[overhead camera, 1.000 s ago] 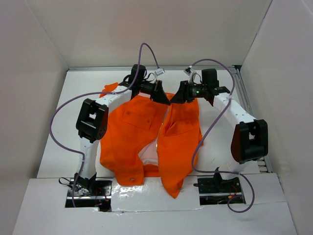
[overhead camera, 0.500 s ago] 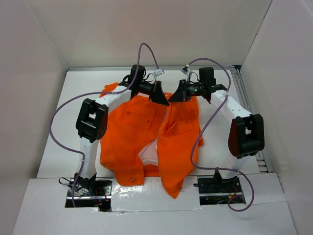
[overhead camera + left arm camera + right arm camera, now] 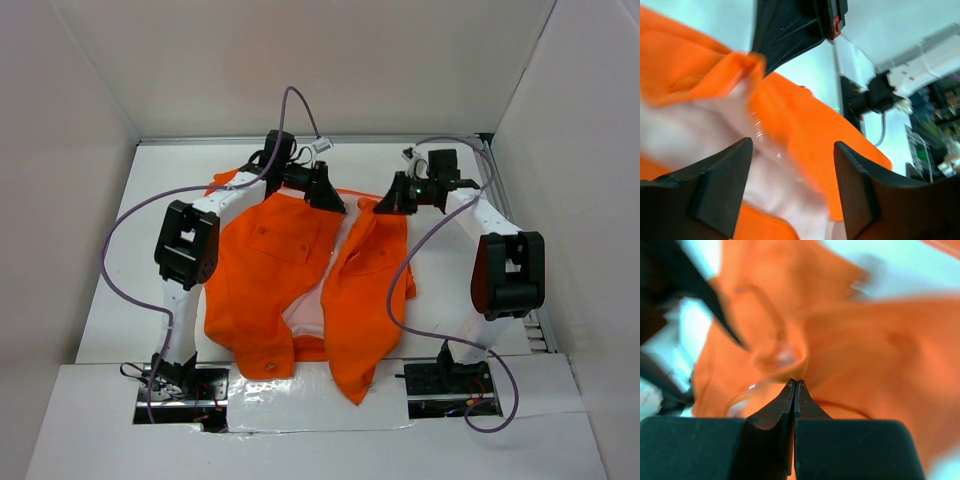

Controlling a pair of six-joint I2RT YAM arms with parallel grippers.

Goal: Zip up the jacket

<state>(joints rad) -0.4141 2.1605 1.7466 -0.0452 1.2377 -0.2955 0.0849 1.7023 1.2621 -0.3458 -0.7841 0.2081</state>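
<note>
A bright orange fabric jacket (image 3: pixel 265 270) with pale lining lies unzipped on the white table (image 3: pixel 125 310). The right fingers (image 3: pixel 772 412) are pinched shut on its far-end fabric, and the left fingers (image 3: pixel 720 185) stand apart over the lining. Drawing both zipper edges parallel looks wise. Bare table flanks the jacket, with white enclosure walls (image 3: pixel 80 150) close beyond.

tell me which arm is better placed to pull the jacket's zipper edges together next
Right, probably: the right arm has its jaws shut on the jacket at a front panel's top; the left arm has jaws open over the lining, holding nothing.
</note>
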